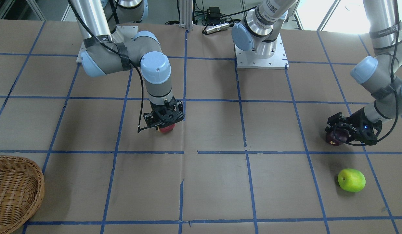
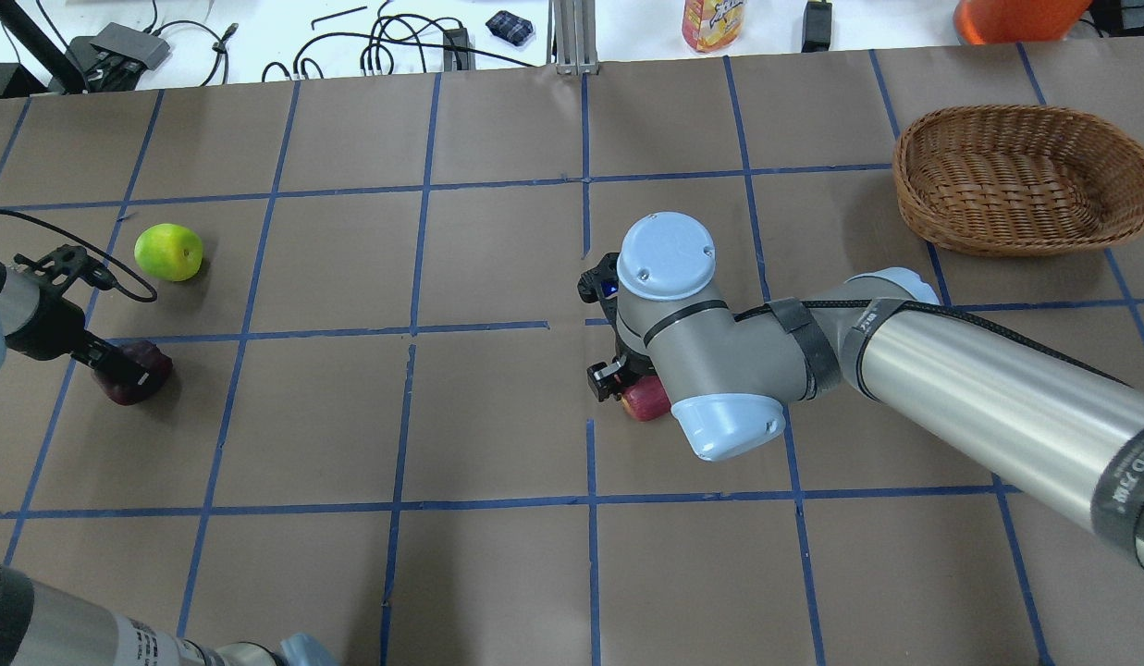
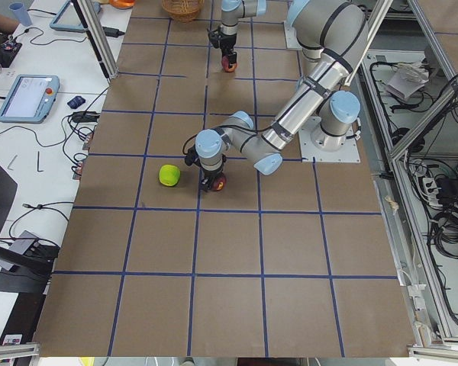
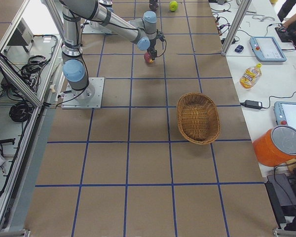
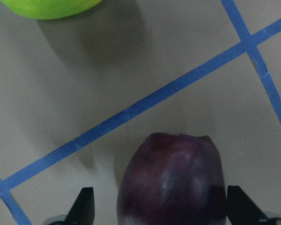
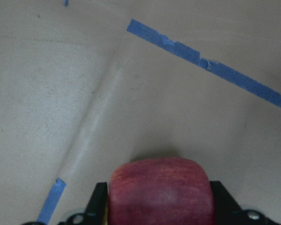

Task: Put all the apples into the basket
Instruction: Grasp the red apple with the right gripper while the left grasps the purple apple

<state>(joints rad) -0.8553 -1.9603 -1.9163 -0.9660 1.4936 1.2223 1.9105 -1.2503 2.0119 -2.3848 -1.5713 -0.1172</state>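
My right gripper (image 1: 165, 126) points down near the table's middle, closing on the red apple (image 6: 159, 192), which also shows in the overhead view (image 2: 644, 400). I cannot tell whether the apple is off the table. My left gripper (image 1: 336, 132) is low at the table's left end, its jaws open on either side of the dark purple apple (image 5: 171, 183), which rests on the paper (image 2: 132, 372); a gap shows at one finger. The lime green apple (image 1: 351, 179) lies free just beyond it (image 2: 168, 252). The wicker basket (image 2: 1015, 116) stands at the far right, with nothing in it.
Brown paper with a blue tape grid covers the table. Cables, a bottle (image 2: 712, 23) and an orange container (image 2: 1006, 17) sit beyond the far edge. The arm bases (image 1: 261, 55) stand at the robot's side.
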